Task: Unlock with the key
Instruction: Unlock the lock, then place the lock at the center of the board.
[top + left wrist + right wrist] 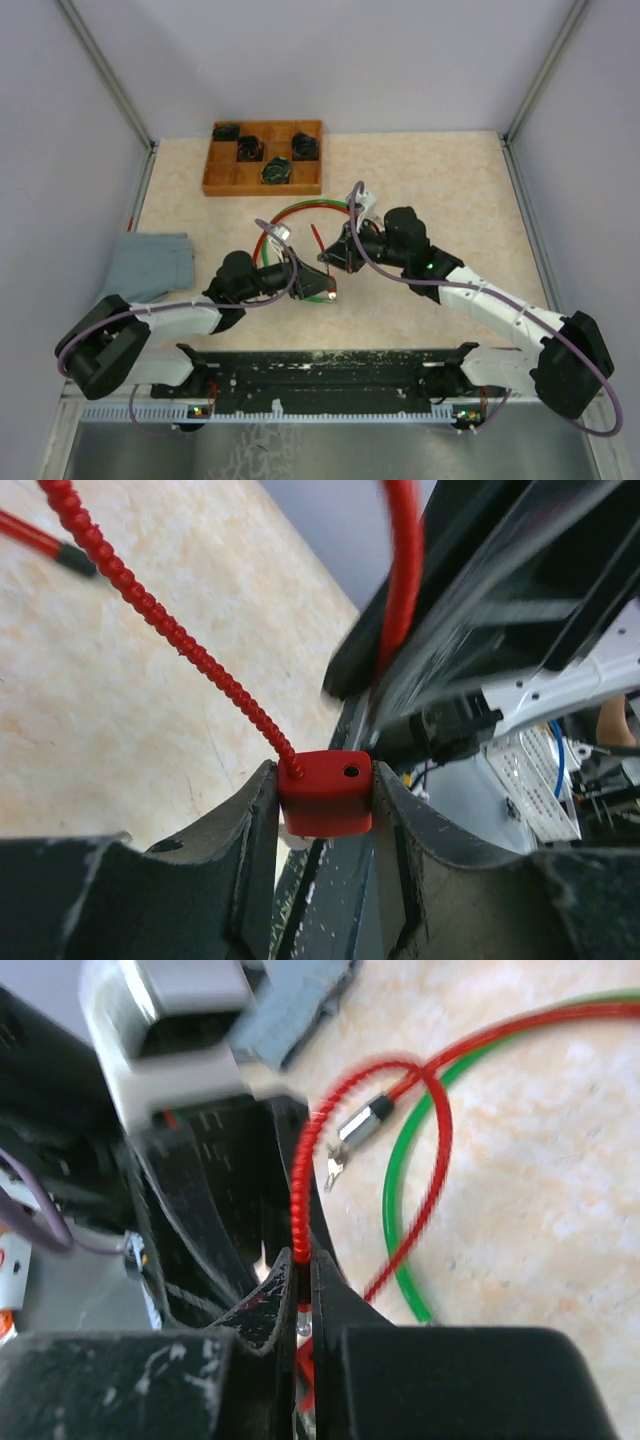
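Observation:
A red lock body with a small hole in its top sits clamped between the fingers of my left gripper, lifted off the table. A red ribbed cable runs out of it. My right gripper is shut on the end of that ribbed cable, right beside the left gripper's black fingers. A small silver key-like piece lies on the table by a metal ferrule. From above, both grippers meet at mid-table, left gripper and right gripper.
A green cable loops on the table with the red cable. At the back left stands a wooden tray holding dark locks. A grey cloth lies at the left edge. A black rail spans the near edge.

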Controlling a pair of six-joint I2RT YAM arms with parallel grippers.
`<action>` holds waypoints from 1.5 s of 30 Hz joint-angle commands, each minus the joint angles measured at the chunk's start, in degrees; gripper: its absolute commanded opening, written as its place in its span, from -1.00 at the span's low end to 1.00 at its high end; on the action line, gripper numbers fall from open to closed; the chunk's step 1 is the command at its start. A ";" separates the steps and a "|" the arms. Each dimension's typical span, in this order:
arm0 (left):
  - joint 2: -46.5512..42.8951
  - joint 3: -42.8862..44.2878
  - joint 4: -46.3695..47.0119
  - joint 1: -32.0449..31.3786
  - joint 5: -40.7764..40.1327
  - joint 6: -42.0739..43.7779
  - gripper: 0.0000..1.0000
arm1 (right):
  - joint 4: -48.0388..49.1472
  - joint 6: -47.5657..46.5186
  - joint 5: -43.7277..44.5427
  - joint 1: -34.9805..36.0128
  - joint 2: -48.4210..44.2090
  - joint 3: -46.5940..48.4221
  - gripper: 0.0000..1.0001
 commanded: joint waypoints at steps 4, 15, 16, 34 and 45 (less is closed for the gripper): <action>-2.00 1.12 -6.86 -5.34 1.43 6.31 -1.00 | 11.31 0.23 7.44 -3.21 -2.30 4.93 -1.00; -6.12 8.81 -37.78 -5.16 -21.27 14.89 -1.00 | -2.23 -4.83 20.31 -6.42 -3.59 3.50 -0.66; -5.35 10.23 -40.46 -5.11 -23.26 14.97 -1.00 | -2.99 -5.17 22.89 -6.54 -4.00 2.85 -0.59; 21.68 37.55 -71.86 -4.24 -37.75 18.25 -1.00 | -4.78 -5.71 44.10 -6.56 -22.33 -10.65 -0.21; 30.34 47.03 -83.40 -4.31 -49.61 20.83 -1.00 | -9.53 -6.11 52.08 -6.56 -31.20 -13.45 0.02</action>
